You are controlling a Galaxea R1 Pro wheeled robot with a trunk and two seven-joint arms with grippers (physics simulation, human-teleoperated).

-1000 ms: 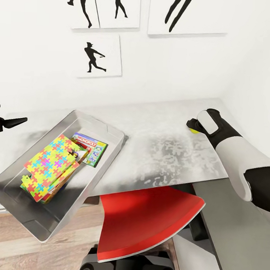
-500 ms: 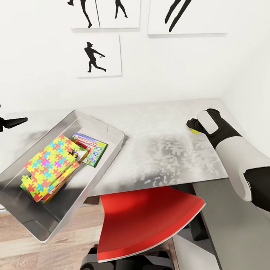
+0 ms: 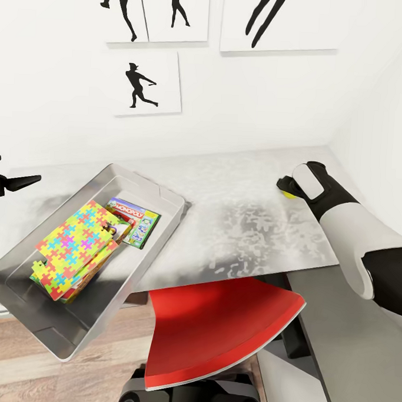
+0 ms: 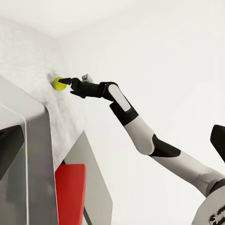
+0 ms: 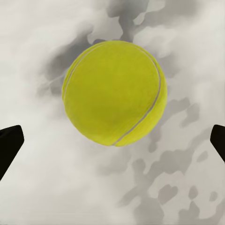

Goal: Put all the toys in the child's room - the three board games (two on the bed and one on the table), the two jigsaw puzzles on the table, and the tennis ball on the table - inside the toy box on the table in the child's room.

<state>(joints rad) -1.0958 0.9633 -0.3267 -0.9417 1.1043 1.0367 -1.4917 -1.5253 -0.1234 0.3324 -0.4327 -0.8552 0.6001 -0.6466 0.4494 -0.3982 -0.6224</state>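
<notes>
A yellow-green tennis ball point(image 3: 290, 194) point(image 5: 115, 92) lies on the pale table point(image 3: 241, 226) near its far right end. My right gripper point(image 3: 286, 185) point(image 5: 112, 143) hangs just over the ball, open, with its dark fingertips point(image 5: 9, 145) wide on either side and not touching it. The grey toy box point(image 3: 166, 194) stands at the table's left end. Inside it, jigsaw puzzles point(image 3: 75, 247) lie stacked on top of a green board game point(image 3: 135, 220). My left gripper point(image 3: 8, 172) hovers open beyond the box's left rim, holding nothing. The left wrist view catches the ball point(image 4: 58, 83) and the right gripper point(image 4: 69, 82).
A red chair point(image 3: 218, 325) is tucked under the table's front edge. A lower dark grey desk point(image 3: 346, 350) runs along the right. The white wall behind carries black silhouette pictures point(image 3: 145, 83). Wood floor point(image 3: 16, 356) shows at the lower left.
My right arm has crept very slightly toward the ball. Nothing else has moved.
</notes>
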